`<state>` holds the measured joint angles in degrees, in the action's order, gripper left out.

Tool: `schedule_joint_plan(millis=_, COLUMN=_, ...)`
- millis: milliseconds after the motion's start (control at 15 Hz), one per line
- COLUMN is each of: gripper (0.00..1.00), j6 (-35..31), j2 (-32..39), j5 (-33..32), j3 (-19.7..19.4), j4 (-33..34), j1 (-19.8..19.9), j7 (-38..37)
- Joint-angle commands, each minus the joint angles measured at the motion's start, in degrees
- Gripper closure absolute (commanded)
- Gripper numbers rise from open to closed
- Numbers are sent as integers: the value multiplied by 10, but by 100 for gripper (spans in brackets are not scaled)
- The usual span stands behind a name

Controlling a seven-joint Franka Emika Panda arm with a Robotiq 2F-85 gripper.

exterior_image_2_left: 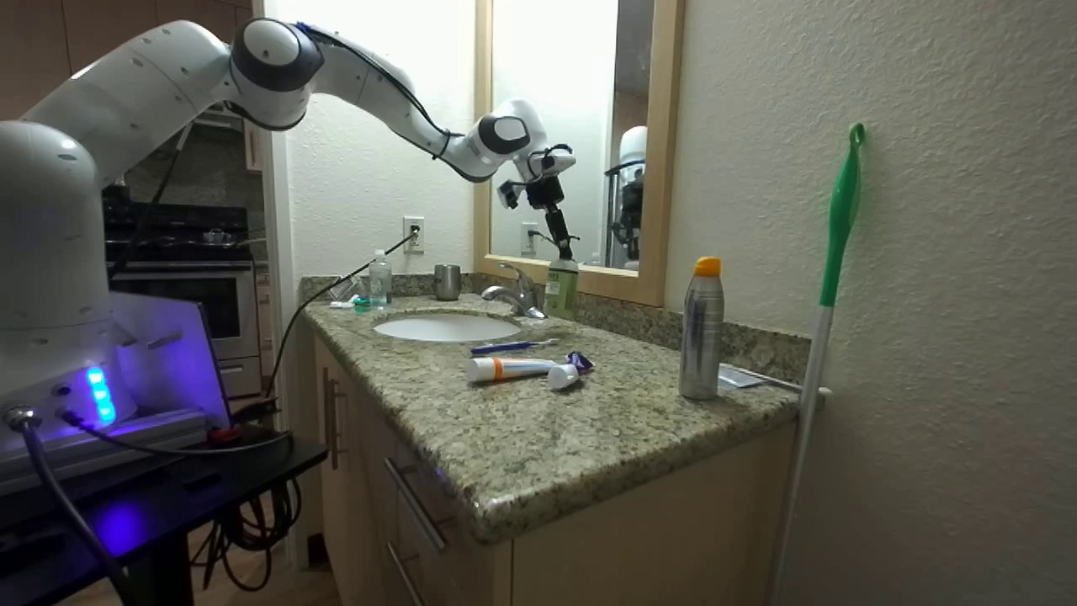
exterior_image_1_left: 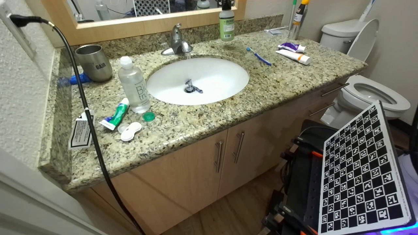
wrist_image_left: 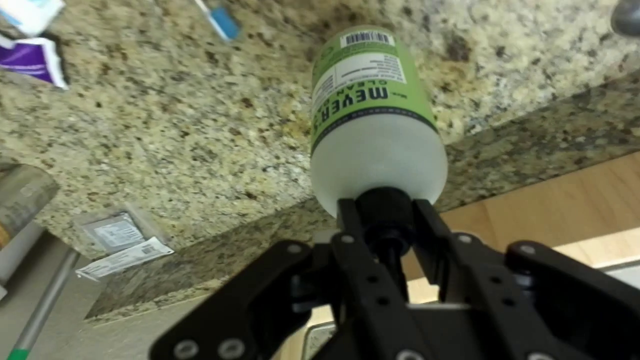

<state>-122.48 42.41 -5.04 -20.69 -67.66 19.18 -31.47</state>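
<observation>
One granite bthrm ctr w/ sink, toilet nearby, end effector clamped on blk neck of green-label btl.

In exterior view: high, facing down across beige granite countertop to wood-framed mirror. In exterior view: low, near, facing lengthwise past oval white sink, shared by both. Wrist view: close, downward over green-labelled translucent bottle.

Surface: cup, back-left corner | soap bottle, near back edge | can, back-right corner | toothbrush, between sink and white tube | lens case, toward front-left corner
</observation>
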Motion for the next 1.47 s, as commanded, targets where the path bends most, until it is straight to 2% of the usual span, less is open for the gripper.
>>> schedule_joint_plan(millis=0, gripper=92, j6=55, j2=-121, j5=-10, j3=4, j4=-116, j1=12, j7=129)
schedule_joint_plan(millis=133, gripper=92, j6=66, j2=-168, j5=1, j3=11, j4=-147, j1=40, j7=222)
schedule_joint_plan(millis=267, gripper=92, j6=47, j2=-217, j5=13, j3=25, j4=-193, j1=75, j7=308)
schedule_joint_plan(millis=467, gripper=92, j6=50, j2=-269, j5=64, j3=51, j4=-232, j1=152, j7=441)
schedule_joint_plan(millis=667, gripper=92, j6=91, j2=-279, j5=149, j3=81, j4=-219, j1=250, j7=576)
schedule_joint_plan(millis=733, gripper=92, j6=110, j2=-272, j5=185, j3=78, j4=-202, j1=278, j7=623)
schedule_joint_plan(millis=800, gripper=92, j6=146, j2=-254, j5=224, j3=45, j4=-173, j1=283, j7=668)
schedule_joint_plan(millis=933, gripper=92, j6=182, j2=-240, j5=264, j3=37, j4=-156, j1=320, j7=685)
schedule_joint_plan(millis=1067, gripper=92, j6=195, j2=-218, j5=280, j3=32, j4=-133, j1=343, j7=660)
schedule_joint_plan(millis=1400, gripper=92, j6=121, j2=-147, j5=307, j3=50, j4=-75, j1=367, j7=568)
